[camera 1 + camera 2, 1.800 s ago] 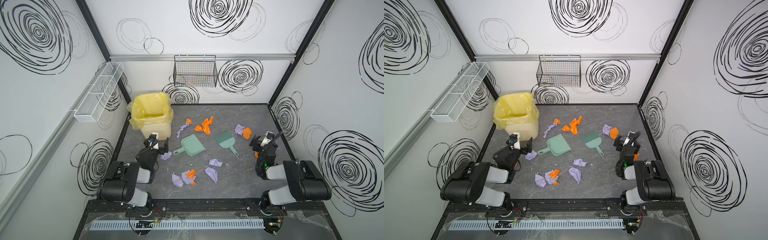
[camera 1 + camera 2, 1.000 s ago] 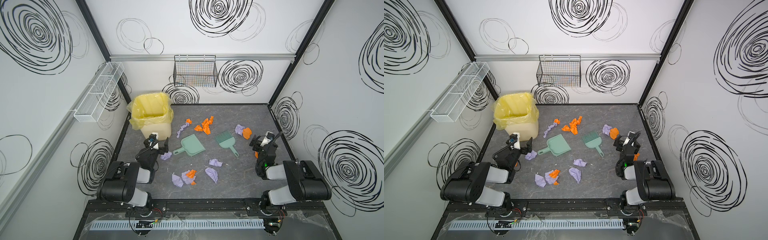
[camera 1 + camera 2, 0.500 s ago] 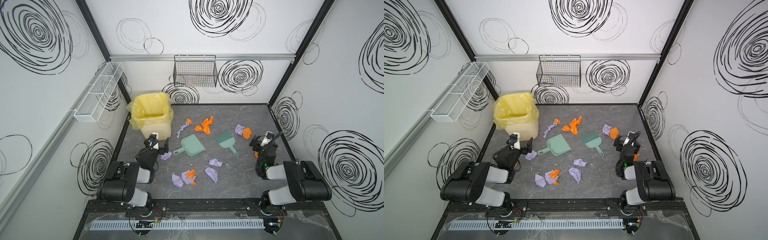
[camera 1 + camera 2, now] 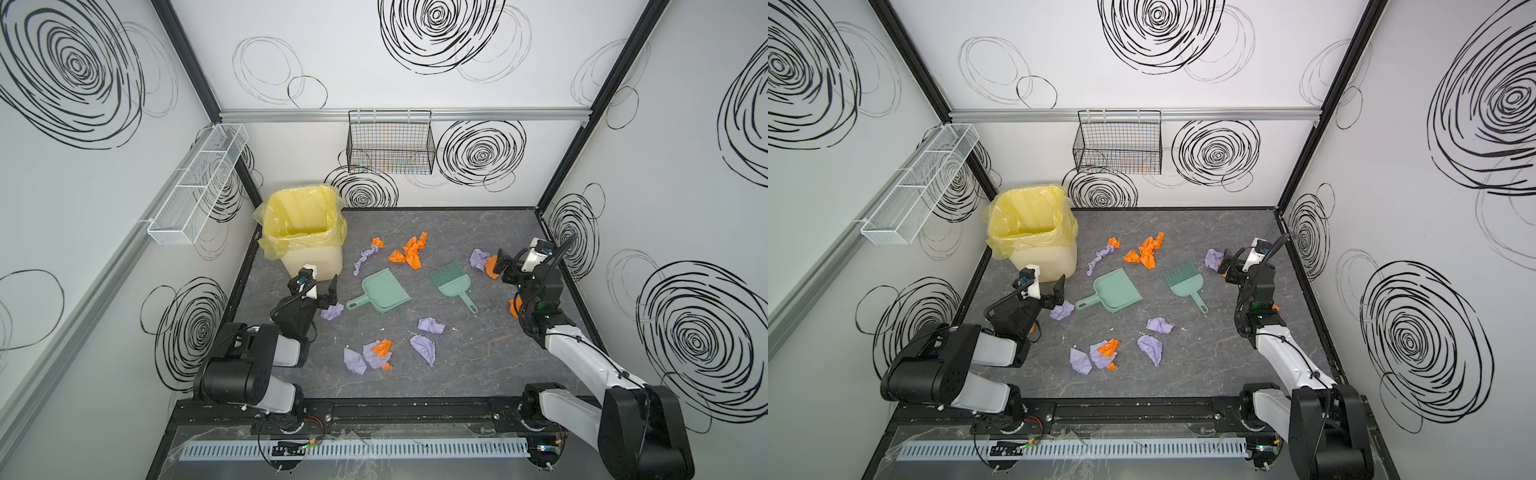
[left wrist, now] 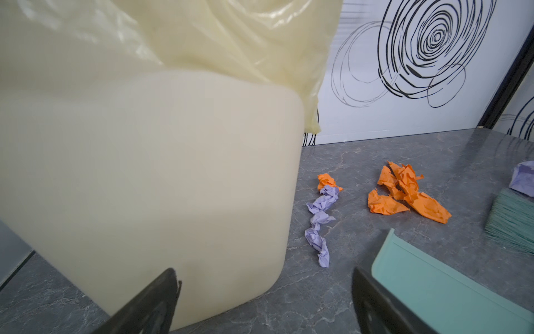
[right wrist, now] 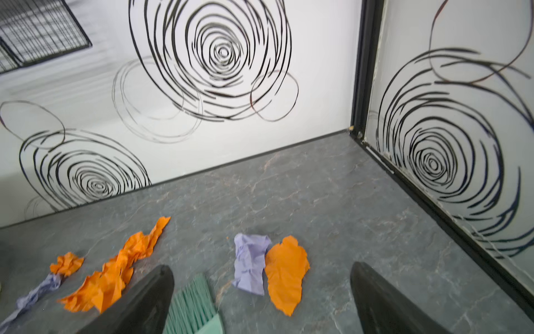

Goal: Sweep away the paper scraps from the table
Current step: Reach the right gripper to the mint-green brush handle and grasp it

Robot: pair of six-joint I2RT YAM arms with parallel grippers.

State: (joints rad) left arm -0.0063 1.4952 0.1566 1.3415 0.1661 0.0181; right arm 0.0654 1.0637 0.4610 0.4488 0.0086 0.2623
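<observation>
- My left pincer is released, the jaws wide apart and holding nothing. It is low over the table, just in front of the bin.
- One lavender wad lies just beside this pincer, between it and the handle of the dustpan.
- My right pincer is also released and empty, near the right edge of the table.
- Just ahead of it lie a lavender scrap and an orange scrap, touching each other, with the brush beside them.
- An orange piece is half hidden under my right arm.
- A twisted lavender strip lies beside the bin. Its long axis runs from back to front, and the near end slants toward the bin. An orange wad touches its far end.
- The other paper scraps are an orange cluster behind the dustpan and a mixed group near the front middle.
</observation>
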